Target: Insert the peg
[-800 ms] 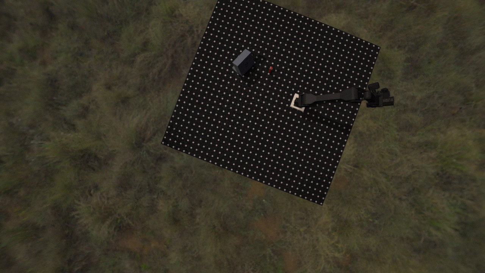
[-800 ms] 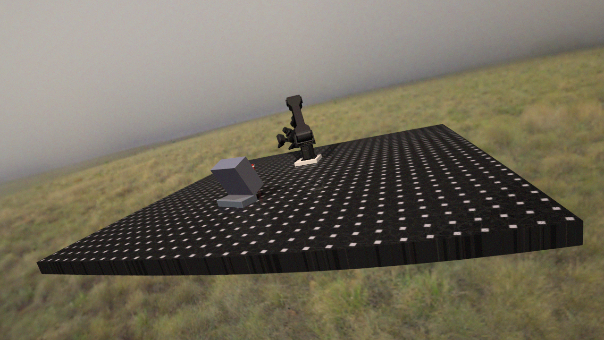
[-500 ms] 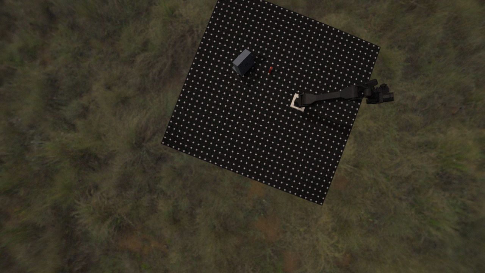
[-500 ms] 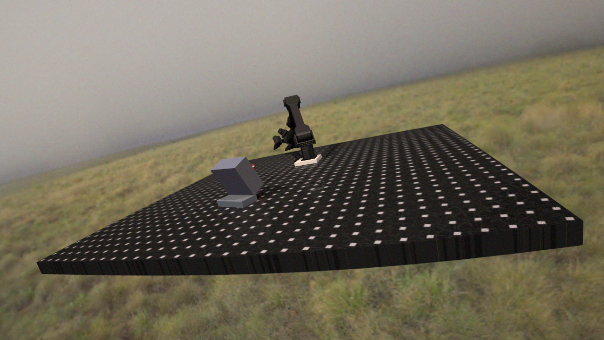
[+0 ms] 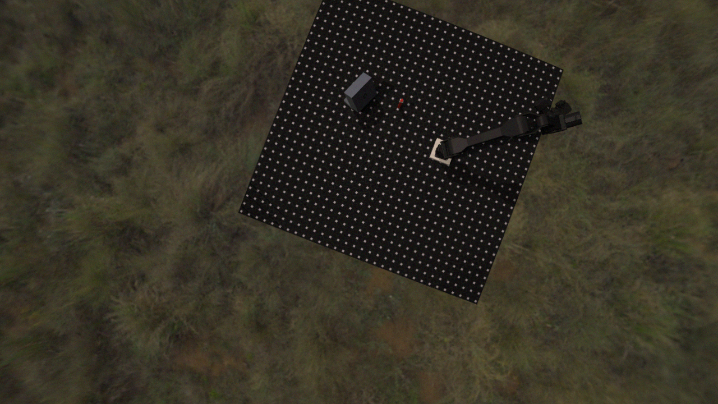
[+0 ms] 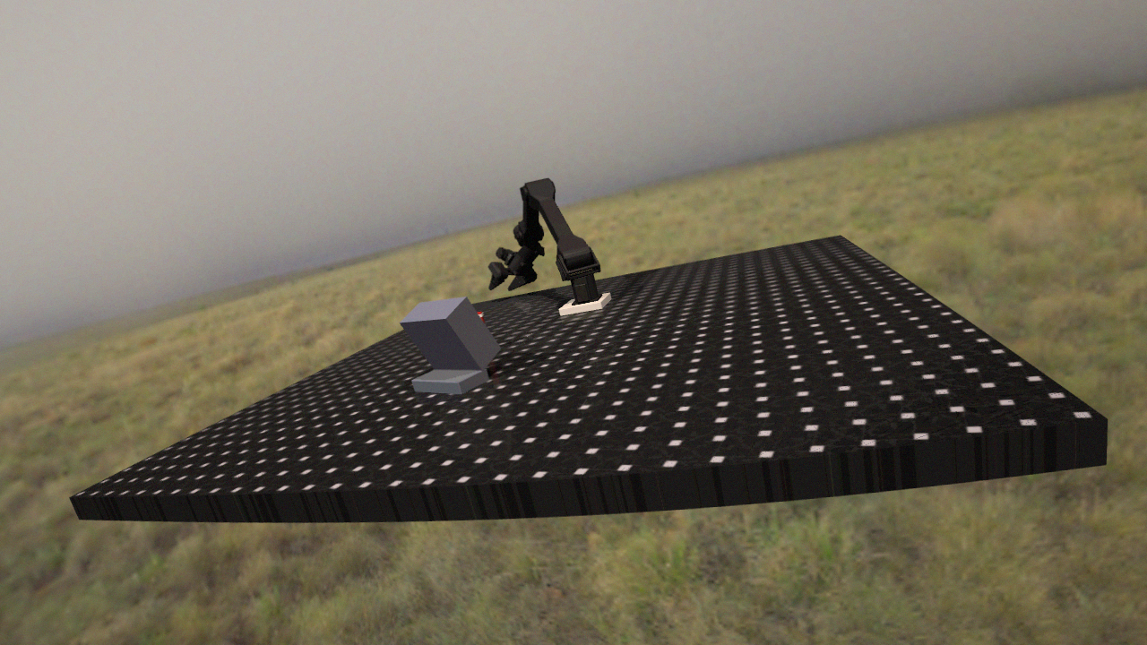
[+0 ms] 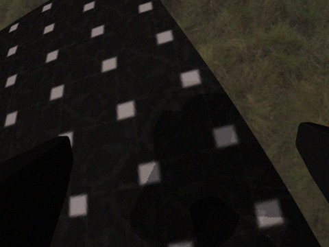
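Grass (image 5: 125, 150) (image 6: 721, 577) (image 7: 257, 51) surrounding dotted table (image 5: 351, 201) (image 6: 642, 417) (image 7: 99, 147). Hand (image 5: 560, 111) (image 6: 506, 284) (image 7: 184, 132) hovering spread, holding nothing, presumably for receiving peg (image 5: 400, 103) (image 6: 480, 314). Peg standing well apart from hand, between it and panel (image 5: 359, 92) (image 6: 449, 337), likely awaiting grasp.

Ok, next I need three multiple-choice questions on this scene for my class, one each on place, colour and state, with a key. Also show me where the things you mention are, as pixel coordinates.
1. Where is the small red peg (image 5: 400, 104) (image 6: 480, 314)?
A) In the hole
B) Between the fingers
C) On the white-dotted black table (image 5: 351, 211) (image 6: 802, 337)

2. What colour is the plate (image 5: 435, 155) (image 6: 568, 309) under the arm?
A) Off-white
B) Green
C) Red

3. How is the black gripper (image 5: 553, 104) (image 6: 504, 286) (image 7: 185, 130)?
A) Shut on the peg
B) Open
C) Shut on nothing

1: C, the top view shows it apart from panel and arm.
2: A, its pale rim shows in the top and exterior views.
3: B, the wrist view shows a wide gap.
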Controlling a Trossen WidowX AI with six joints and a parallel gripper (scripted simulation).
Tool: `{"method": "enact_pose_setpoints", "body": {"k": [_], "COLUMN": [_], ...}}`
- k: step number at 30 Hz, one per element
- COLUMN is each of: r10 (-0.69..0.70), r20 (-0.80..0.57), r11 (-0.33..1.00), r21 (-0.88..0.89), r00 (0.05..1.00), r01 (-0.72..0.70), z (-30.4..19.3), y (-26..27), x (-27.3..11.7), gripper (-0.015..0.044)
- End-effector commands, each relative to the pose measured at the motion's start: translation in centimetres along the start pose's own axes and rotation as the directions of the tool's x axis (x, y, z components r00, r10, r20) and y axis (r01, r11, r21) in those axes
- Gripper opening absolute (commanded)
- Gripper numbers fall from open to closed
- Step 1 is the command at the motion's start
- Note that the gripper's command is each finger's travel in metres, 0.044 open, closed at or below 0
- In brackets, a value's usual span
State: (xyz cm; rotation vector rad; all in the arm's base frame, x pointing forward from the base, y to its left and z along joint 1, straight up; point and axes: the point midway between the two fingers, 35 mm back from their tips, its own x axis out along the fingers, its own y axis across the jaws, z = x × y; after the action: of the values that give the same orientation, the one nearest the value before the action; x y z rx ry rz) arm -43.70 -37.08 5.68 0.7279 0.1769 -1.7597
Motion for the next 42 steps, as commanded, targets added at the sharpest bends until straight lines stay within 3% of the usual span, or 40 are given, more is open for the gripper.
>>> {"method": "enact_pose_setpoints", "body": {"k": [1,21,42], "r10": [0.025,0.142,0.219], "r20": [-0.026,-0.18,-0.346], "r11": [0.998,0.907,0.67], "r21": [-0.058,-0.369,-0.626], "r00": [0.999,0.973,0.912], "r01": [-0.027,-0.2,-0.398], "z": [0.2,-0.1,-2.7], "y": [2.5,15.3,28.1], "x": [0.9,4.5,5.3], "gripper": [0.044,0.044,0.044]}}
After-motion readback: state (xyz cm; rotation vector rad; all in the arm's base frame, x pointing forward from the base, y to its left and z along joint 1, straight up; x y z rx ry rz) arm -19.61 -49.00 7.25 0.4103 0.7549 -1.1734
